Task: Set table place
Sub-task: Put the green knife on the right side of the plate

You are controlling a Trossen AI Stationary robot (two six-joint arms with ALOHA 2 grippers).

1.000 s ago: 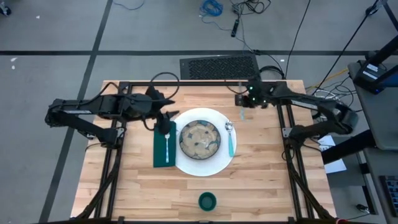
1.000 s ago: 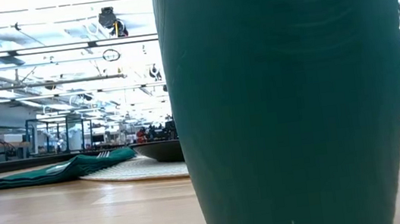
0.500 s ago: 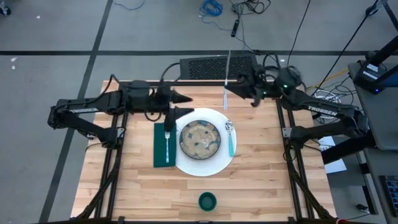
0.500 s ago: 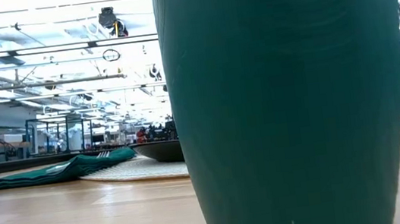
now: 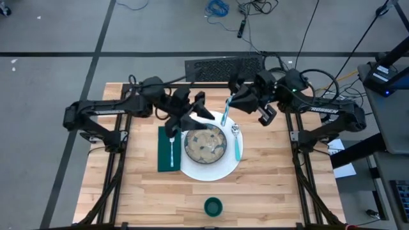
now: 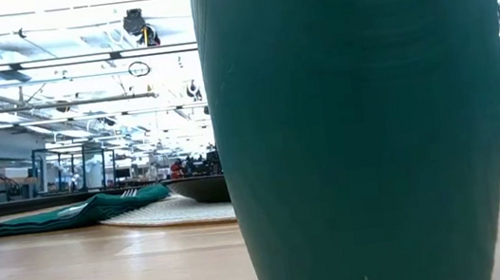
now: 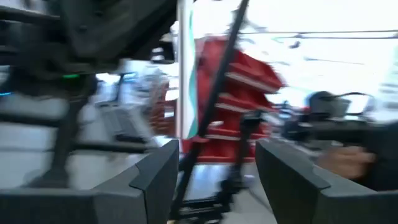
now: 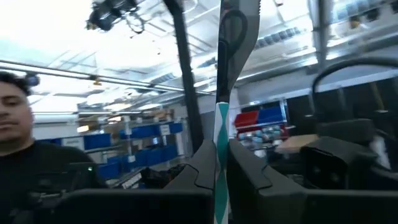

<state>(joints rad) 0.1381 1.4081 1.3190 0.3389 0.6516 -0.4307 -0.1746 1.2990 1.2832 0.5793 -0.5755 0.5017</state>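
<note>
A white plate (image 5: pixel 220 171) holds a speckled bowl (image 5: pixel 205 141). A dark green napkin (image 5: pixel 163 153) with a silver fork (image 5: pixel 172 148) lies to its left, and a teal-handled spoon (image 5: pixel 237 144) rests on the plate's right rim. A green cup (image 5: pixel 213 206) stands near the front edge and fills the low view (image 6: pixel 363 126). My right gripper (image 5: pixel 234 102) is shut on the silver knife (image 5: pixel 224 115) above the plate's far rim. My left gripper (image 5: pixel 202 107) is open and empty just left of the knife, which also shows in the left wrist view (image 7: pixel 185 68). My right gripper pinches the knife between its two fingers (image 8: pixel 245 171) near one end (image 8: pixel 221 146); which end, I cannot tell. The fingers come from the table's right, across the knife. The knife is lifted clear and slants down toward the plate.
A black grille panel (image 5: pixel 223 66) lies just beyond the table's far edge. The wooden table (image 5: pixel 275 191) shows bare wood to the right of the plate and around the cup. A person (image 8: pixel 15 118) shows in the room beyond the table.
My right gripper has risen from the table's far right with the knife and carried it left toward the plate. The knife is now lifted clear and tipped so that its free end points at the plate. My left gripper has gone right, toward the knife.
</note>
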